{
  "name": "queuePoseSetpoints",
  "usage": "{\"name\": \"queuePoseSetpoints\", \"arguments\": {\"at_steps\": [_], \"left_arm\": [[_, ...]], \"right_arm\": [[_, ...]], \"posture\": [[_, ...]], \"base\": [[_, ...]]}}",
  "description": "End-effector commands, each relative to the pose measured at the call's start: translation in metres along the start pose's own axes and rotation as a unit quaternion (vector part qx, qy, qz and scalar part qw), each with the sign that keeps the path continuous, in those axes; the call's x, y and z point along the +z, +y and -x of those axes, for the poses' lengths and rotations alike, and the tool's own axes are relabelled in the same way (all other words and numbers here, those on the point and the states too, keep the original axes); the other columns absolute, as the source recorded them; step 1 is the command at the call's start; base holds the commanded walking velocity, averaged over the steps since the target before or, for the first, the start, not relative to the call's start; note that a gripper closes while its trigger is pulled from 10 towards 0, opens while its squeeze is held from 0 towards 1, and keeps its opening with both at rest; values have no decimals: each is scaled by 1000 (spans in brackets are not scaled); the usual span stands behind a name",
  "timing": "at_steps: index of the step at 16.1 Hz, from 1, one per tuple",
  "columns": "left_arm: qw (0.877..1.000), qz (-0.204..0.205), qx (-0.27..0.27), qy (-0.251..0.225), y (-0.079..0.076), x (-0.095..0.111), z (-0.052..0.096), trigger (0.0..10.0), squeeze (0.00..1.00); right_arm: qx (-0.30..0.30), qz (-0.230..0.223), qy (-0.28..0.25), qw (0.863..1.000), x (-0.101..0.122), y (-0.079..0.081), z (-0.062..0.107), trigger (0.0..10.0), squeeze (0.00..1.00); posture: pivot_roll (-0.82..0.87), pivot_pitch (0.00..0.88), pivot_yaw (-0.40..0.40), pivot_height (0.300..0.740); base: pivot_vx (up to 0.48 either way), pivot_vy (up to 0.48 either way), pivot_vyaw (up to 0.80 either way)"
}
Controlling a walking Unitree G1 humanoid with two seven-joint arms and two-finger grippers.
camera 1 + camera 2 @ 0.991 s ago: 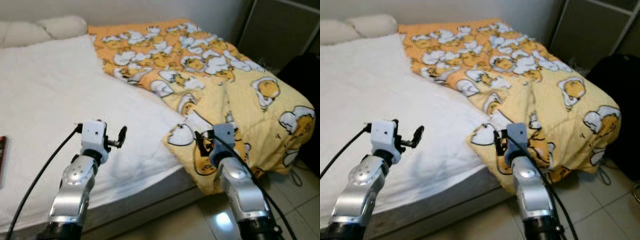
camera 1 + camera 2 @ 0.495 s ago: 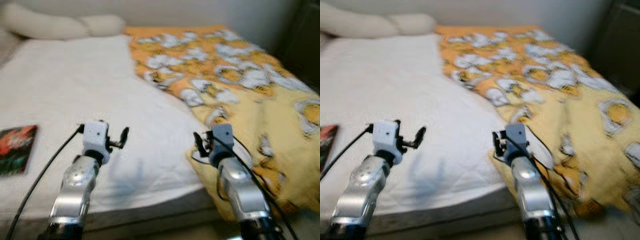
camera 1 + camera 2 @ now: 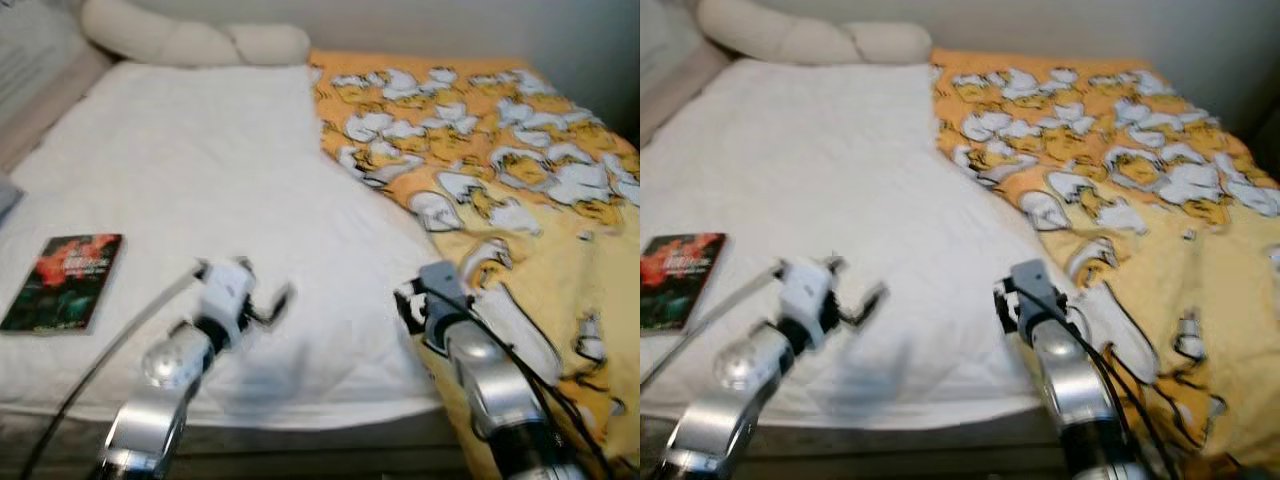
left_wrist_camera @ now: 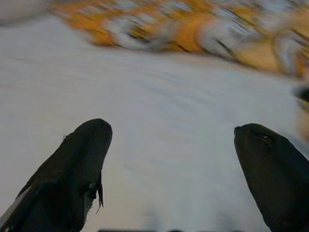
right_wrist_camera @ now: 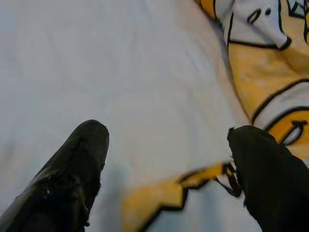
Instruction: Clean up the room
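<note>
From the head, the blurred left gripper (image 3: 265,305) and right gripper (image 3: 408,308) hover over the near edge of a white quilted bed sheet (image 3: 200,180); a crumpled yellow-orange cartoon-print blanket (image 3: 500,170), cut off at the right, covers the bed's right side, a dark red-covered book (image 3: 65,282) lies flat at the near left, and cream rounded pillows (image 3: 190,40) sit at the far end. The left wrist view, smeared, shows black fingers (image 4: 72,179) spread wide above the sheet. The right wrist view shows fingers (image 5: 67,179) spread over the blanket's edge.
</note>
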State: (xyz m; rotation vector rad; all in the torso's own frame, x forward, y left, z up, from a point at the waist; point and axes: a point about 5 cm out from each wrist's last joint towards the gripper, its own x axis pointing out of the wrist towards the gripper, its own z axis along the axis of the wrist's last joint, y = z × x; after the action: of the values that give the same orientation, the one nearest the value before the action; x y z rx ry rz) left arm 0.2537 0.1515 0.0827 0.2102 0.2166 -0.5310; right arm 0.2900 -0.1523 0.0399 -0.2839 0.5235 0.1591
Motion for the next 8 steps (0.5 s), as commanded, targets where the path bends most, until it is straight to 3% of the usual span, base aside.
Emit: {"name": "queuePoseSetpoints", "arguments": {"at_steps": [1,6,7,8], "left_arm": [[999,-17,-34,19,-1,-2,4,10000,0],[992,-45,-107,55,-1,-3,15,10000,0],[990,-49,-115,59,0,-2,17,10000,0],[988,-55,-125,68,2,-2,21,10000,0]], "right_arm": [[6,31,18,999,1,0,-9,10000,1000],[19,69,84,994,-7,-5,-29,10000,1000],[24,65,95,993,-9,-5,-31,10000,957],[25,82,118,989,-14,-6,-33,10000,0]], "posture": [[10,0,-50,740],[36,0,-54,740],[45,0,-51,740],[52,0,-50,740]], "base": [[0,0,0],[0,0,0],[0,0,0],[0,0,0]]}}
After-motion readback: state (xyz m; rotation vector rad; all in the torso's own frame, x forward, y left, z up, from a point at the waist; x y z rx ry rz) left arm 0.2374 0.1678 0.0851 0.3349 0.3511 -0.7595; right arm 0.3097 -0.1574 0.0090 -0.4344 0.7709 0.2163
